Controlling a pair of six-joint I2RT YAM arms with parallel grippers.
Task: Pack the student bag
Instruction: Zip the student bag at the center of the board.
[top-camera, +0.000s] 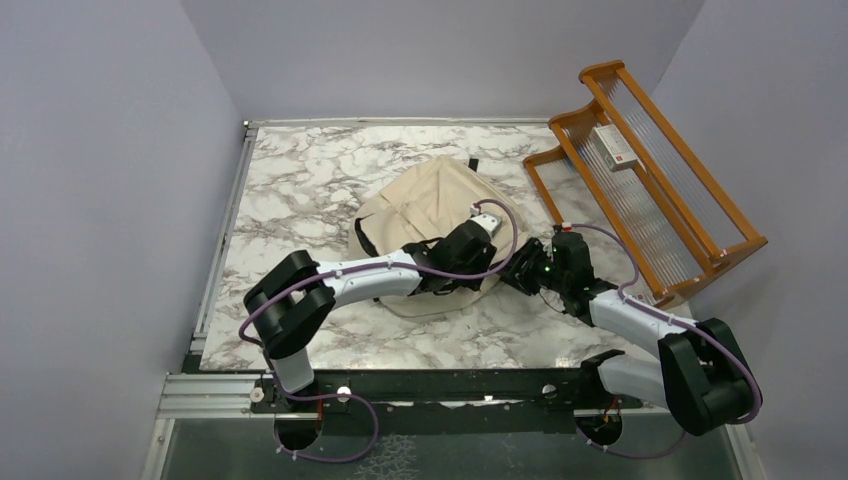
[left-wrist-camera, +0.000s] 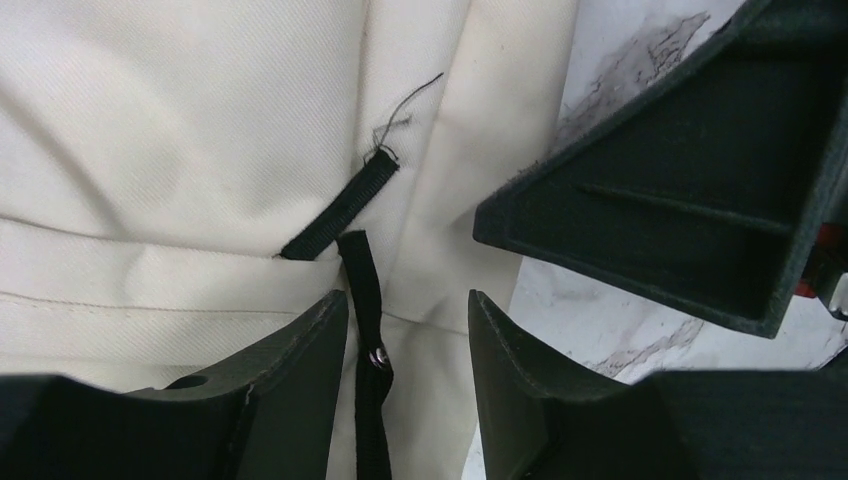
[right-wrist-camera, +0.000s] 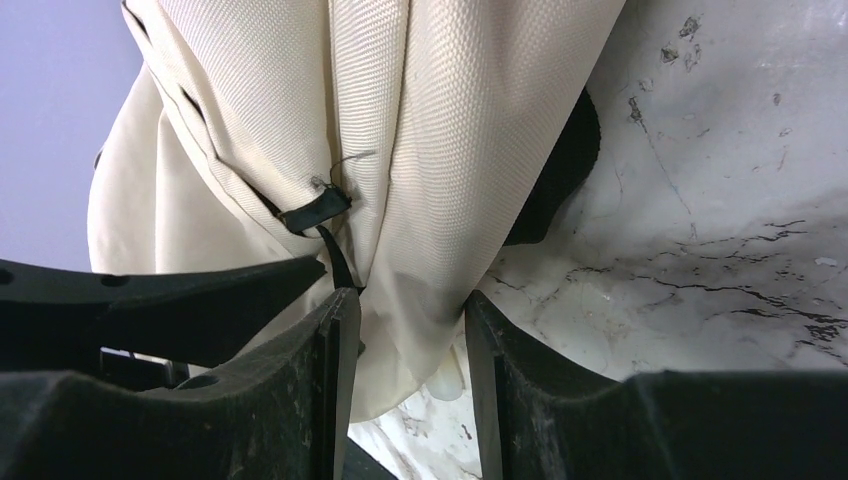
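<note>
While the student bag (top-camera: 430, 205) lies slumped near the middle of the marble table (top-camera: 300, 180), with both arms reaching in at its near right edge, I judge the packing barely begun: I see nothing going into it, and the one loose item in sight, a small box (top-camera: 615, 148), sits on the wooden rack (top-camera: 603, 70) well apart at the right. This looks like the opening step, getting hold of the bag. My left gripper (left-wrist-camera: 408, 310) has its jaws spread, a black zip pull strap (left-wrist-camera: 365, 290) hanging between them close to one finger and not pinched. My right gripper (right-wrist-camera: 407, 300) has a fold of cream fabric filling the gap between its jaws, but I cannot tell whether they are actually biting on it. From above, the arms cover the bag's near edge, so the zip line and the opening are hidden, as is the interior. The printing on the box is too small to read.
</note>
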